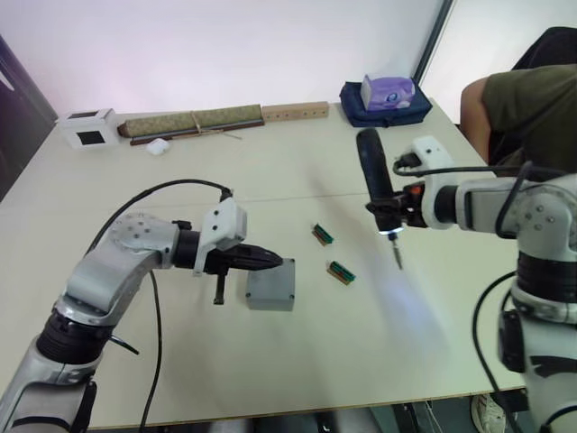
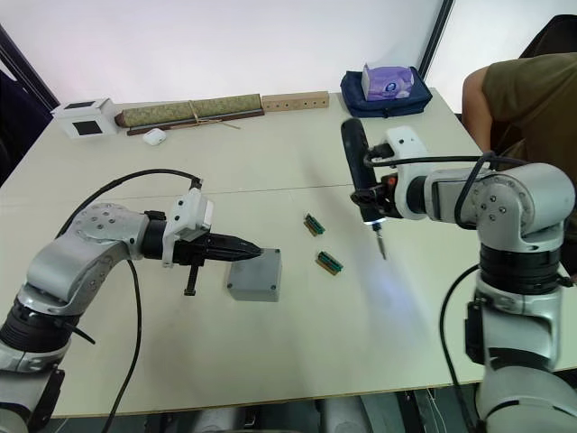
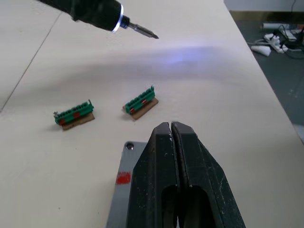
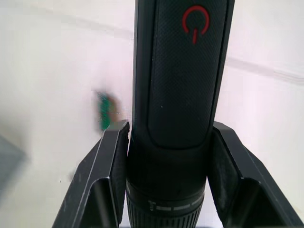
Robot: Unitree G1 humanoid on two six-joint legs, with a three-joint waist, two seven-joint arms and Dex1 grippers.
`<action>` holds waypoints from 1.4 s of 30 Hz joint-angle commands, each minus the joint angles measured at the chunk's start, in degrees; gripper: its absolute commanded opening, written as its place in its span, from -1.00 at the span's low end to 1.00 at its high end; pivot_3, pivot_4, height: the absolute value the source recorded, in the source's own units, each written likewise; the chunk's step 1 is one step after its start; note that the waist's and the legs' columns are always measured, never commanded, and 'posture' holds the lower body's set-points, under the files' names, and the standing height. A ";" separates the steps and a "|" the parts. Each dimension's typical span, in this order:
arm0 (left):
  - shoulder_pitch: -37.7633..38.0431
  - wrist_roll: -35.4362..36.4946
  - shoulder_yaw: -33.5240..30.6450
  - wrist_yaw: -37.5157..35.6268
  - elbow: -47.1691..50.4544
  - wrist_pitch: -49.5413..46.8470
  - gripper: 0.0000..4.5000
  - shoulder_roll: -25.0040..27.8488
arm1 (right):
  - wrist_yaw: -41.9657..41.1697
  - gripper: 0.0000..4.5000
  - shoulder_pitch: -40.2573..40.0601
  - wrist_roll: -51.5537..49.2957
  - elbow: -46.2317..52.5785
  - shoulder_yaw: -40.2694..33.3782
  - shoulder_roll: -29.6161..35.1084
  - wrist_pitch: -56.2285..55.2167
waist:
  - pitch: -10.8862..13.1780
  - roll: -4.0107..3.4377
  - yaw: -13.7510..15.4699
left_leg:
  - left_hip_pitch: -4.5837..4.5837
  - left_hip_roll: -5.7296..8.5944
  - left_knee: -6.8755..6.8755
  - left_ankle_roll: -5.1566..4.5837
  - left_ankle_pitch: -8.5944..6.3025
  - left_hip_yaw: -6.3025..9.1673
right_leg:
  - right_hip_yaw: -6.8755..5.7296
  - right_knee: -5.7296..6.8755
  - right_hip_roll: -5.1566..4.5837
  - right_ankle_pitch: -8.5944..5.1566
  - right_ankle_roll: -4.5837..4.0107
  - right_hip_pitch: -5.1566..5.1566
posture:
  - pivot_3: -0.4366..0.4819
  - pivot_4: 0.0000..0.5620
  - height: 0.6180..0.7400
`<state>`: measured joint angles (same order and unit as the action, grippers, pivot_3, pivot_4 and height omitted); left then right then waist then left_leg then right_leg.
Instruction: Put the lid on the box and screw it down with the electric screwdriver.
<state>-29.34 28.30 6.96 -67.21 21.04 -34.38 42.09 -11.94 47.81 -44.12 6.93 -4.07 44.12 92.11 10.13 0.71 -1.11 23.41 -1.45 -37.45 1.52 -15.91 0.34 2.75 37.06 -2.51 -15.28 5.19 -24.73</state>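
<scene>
Lab: bare worktable (image 1: 270, 379), green connectors (image 1: 341, 271)

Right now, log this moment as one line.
lid: on box | left gripper: shut, fingers over lid | right gripper: holds electric screwdriver upright above table, light on

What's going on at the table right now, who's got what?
The right gripper holds the electric screwdriver upright above the table, tip light on and bit pointing down, well off to the side of the box. The lid, red mark up, is already on the box. The left gripper, fingers shut, rests over the box's top edge. Two small green connector pieces lie between box and screwdriver. A person sits at the far corner.
</scene>
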 commanded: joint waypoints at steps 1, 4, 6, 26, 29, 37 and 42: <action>-0.64 2.19 -2.61 1.24 2.88 -0.11 -1.00 0.20 | 0.12 -0.24 -1.09 1.36 -5.57 1.87 1.04 0.39 | 0.04 0.02 -0.08 | 0.00 0.00 -0.01 0.00 0.00 -0.01 | 0.00 0.00 0.00 0.00 0.00 0.01 | -0.05 -0.47 1.00; -0.15 2.92 -2.78 1.99 3.92 -0.61 -1.00 0.35 | -0.26 -0.24 -1.42 2.52 -8.36 2.44 0.10 0.39 | 0.11 -0.05 -0.41 | -0.01 0.00 -0.02 0.00 0.00 -0.06 | 0.07 0.03 0.01 0.01 0.02 -0.01 | -0.05 -0.47 1.00; 0.06 3.63 -3.09 2.46 4.63 -1.04 -1.00 0.40 | -0.67 -0.24 -1.77 4.55 -10.63 3.17 -0.84 0.39 | 0.11 -0.05 -0.57 | -0.01 0.00 -0.02 0.00 0.00 -0.05 | 0.08 0.08 0.04 0.01 0.02 -0.03 | -0.05 -0.47 1.00; 9.64 -3.20 -4.88 5.28 2.09 2.06 -1.00 10.63 | -27.94 0.99 -3.64 11.09 12.02 10.42 7.56 -31.46 | 0.52 -0.11 -1.43 | -0.03 -0.13 -0.44 -0.01 -0.01 0.03 | 0.05 0.12 0.17 0.07 0.14 0.14 | -0.05 -0.47 1.00; 11.20 -4.74 -4.03 4.73 -0.31 3.64 -1.00 10.89 | -32.70 0.75 -7.19 10.19 16.48 12.56 7.69 -33.84 | 0.55 -0.08 -1.23 | -0.02 -0.15 -0.44 -0.01 -0.01 0.04 | 0.03 0.13 0.16 0.07 0.13 0.14 | -0.05 -0.47 1.00; 9.97 -11.40 2.21 5.37 -6.37 7.31 -1.00 8.17 | -35.52 -0.52 -12.53 16.69 17.13 23.69 1.70 -40.34 | 0.55 0.01 -0.66 | -0.01 -0.05 -0.61 -0.01 -0.01 -0.02 | 0.02 0.13 0.02 0.08 0.13 0.22 | -0.05 -0.47 1.00; 8.33 -13.19 4.77 5.57 -7.88 7.60 -1.00 5.25 | -36.93 -0.97 -12.91 18.67 15.96 27.22 -1.35 -41.12 | 0.55 0.03 -0.05 | -0.02 -0.06 -0.64 -0.01 -0.01 0.01 | 0.01 0.19 0.06 0.08 0.13 0.21 | -0.05 -0.47 1.00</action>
<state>-20.31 15.51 11.71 -61.73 12.64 -27.74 47.45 -48.22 34.63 -26.27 22.17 23.14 43.15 52.02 10.67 0.74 -1.16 23.39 -1.51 -38.09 1.51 -15.92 0.35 2.76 37.26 -2.45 -15.20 5.33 -24.52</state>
